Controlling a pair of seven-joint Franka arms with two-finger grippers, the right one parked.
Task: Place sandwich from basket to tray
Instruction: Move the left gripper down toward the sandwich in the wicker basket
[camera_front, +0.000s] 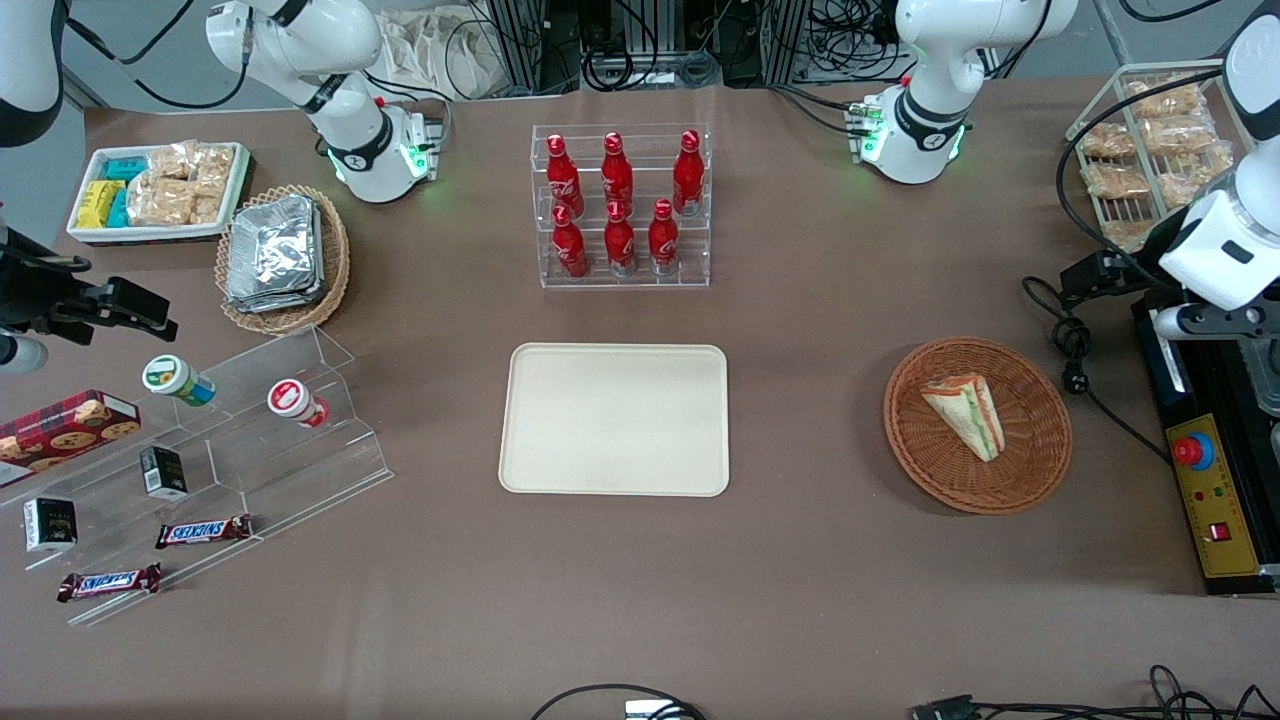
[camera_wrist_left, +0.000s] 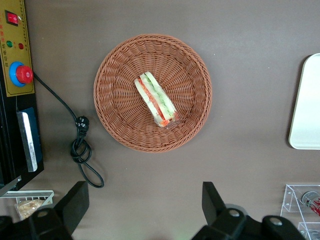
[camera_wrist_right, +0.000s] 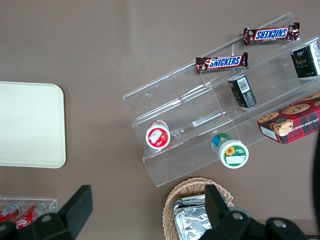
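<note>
One triangular sandwich, red-green filling, in basket, tool wide open, empty above.

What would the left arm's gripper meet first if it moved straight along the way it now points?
The gripper, jaws open, hangs above the table and points down. Straight on, it would probably meet the basket, not the sandwich in it, though depth is hard to judge.
</note>
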